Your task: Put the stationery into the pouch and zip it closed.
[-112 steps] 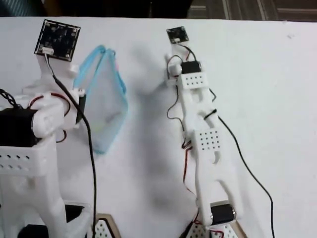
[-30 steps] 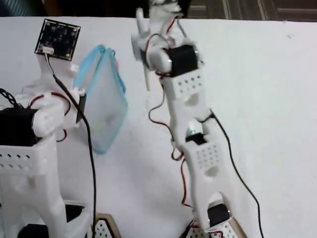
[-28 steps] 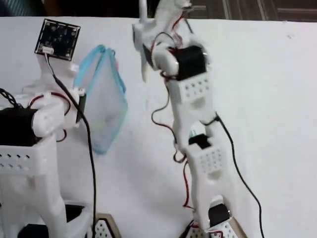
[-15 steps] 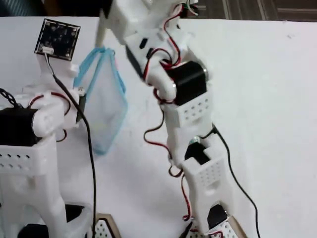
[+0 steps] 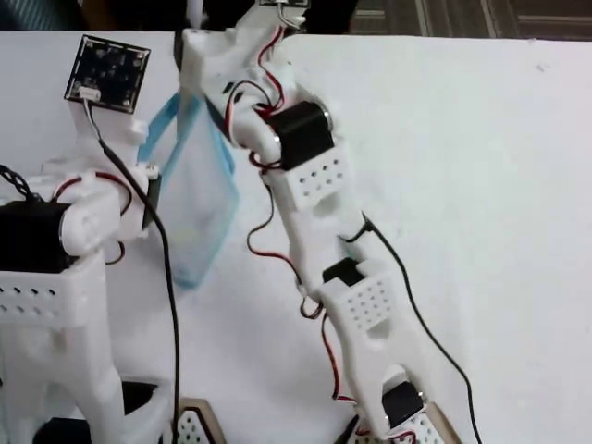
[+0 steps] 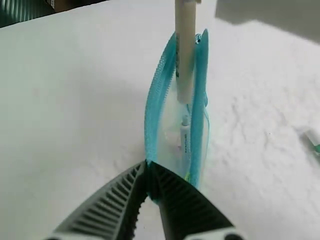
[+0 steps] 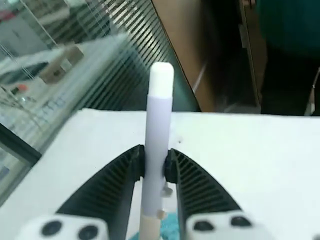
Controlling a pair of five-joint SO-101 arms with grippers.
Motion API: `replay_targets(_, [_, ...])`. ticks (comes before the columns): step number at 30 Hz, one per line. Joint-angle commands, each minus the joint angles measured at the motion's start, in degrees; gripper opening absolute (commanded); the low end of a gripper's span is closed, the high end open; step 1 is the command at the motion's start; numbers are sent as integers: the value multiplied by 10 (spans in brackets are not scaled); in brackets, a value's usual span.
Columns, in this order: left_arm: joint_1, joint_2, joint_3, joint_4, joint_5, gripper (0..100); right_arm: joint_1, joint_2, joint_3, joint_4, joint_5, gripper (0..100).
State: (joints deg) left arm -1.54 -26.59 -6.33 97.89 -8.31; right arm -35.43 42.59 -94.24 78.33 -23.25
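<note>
The translucent blue pouch (image 5: 199, 185) stands on its edge with its zip mouth (image 6: 172, 75) open. My left gripper (image 6: 148, 169) is shut on the pouch's near rim and holds it up. My right gripper (image 7: 155, 156) is shut on a white pen (image 7: 159, 112), held upright directly over the pouch. In the left wrist view, the pen's lower end (image 6: 185, 55) sits between the two zip edges. Another pen (image 6: 184, 134) lies inside the pouch. In the high view, the right gripper (image 5: 205, 57) hangs over the pouch's far end.
A small piece of stationery (image 6: 313, 138) lies on the white table (image 5: 481, 166) beside the pouch. The right arm (image 5: 324, 213) stretches diagonally across the table's middle. The left arm's body (image 5: 55, 277) fills the near left. The table's far edge lies just beyond the pouch.
The right arm rose from the table's middle and swung left with the pen, ending over the pouch mouth. The left arm and the pouch stayed put.
</note>
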Motion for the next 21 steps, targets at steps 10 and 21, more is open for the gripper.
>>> replay_targets(10, [-2,32,8,4,0,24,-65,-65,-12,126,-3,230])
replay_targets(21, [-3,32,8,4,0,24,32,-166,-12,128,5,320])
